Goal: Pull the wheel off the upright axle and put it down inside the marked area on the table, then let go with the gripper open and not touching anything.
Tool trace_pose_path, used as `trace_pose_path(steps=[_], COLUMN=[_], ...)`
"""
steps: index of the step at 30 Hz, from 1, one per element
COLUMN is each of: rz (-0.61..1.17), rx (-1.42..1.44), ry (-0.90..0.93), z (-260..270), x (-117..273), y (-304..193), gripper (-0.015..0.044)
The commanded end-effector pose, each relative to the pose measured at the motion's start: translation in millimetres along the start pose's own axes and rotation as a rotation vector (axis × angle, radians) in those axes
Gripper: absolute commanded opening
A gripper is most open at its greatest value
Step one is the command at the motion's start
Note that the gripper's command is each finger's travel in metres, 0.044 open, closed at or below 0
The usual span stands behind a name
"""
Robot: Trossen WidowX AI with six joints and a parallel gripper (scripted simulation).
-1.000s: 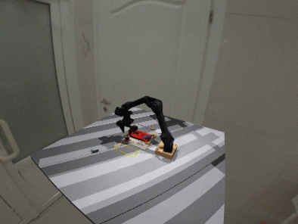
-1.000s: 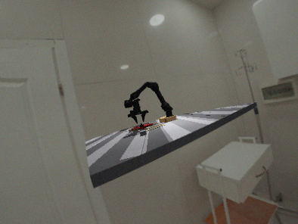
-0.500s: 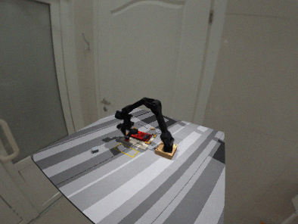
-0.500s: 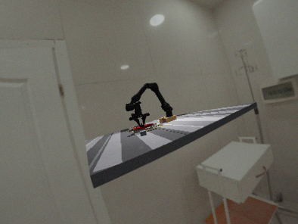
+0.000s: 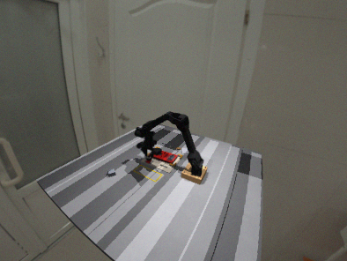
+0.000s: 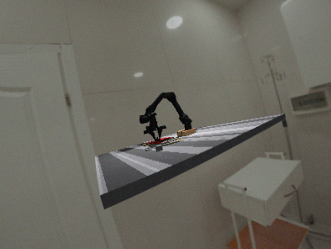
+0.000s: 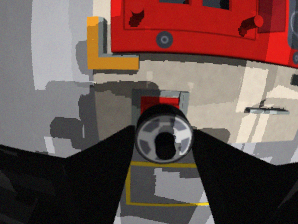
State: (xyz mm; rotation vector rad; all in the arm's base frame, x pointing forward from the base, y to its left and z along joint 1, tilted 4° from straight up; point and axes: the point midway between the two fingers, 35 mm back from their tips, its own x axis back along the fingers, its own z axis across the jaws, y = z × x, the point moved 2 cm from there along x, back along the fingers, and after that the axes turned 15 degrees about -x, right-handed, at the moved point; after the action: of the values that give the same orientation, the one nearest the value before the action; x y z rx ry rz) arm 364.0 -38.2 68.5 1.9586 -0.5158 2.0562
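The wheel (image 7: 164, 125), black-tyred with a grey spoked hub and a dark centre hole, is between the two fingers of my gripper (image 7: 163, 133) (image 5: 149, 159) (image 6: 158, 140). The gripper is shut on the wheel, a finger on each side, low over the board. A small red block (image 7: 157, 102) in a grey frame shows partly behind the wheel. The axle is not distinct, and I cannot tell how far the wheel sits on it. The marked area, a yellow outline (image 7: 128, 185) (image 5: 144, 176), lies on the table just beside the board, partly hidden by the fingers in the wrist view.
A beige board (image 7: 215, 95) carries a large red part (image 7: 200, 44) (image 5: 163, 155), an orange corner bracket (image 7: 93, 45) and a thin metal piece (image 7: 267, 110). A small grey block (image 5: 111, 173) (image 6: 159, 148) stands apart on the table. The arm stands on a wooden base (image 5: 190, 177).
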Motion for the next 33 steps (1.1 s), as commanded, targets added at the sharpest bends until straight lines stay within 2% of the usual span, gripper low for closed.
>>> trace_pose_path(steps=[1,33], rz=[0.001,0.002], rx=[0.000,-0.001], ry=[0.001,0.003], z=[0,1], x=[3,13], y=[0,0], gripper=[0.0000,0.0000])
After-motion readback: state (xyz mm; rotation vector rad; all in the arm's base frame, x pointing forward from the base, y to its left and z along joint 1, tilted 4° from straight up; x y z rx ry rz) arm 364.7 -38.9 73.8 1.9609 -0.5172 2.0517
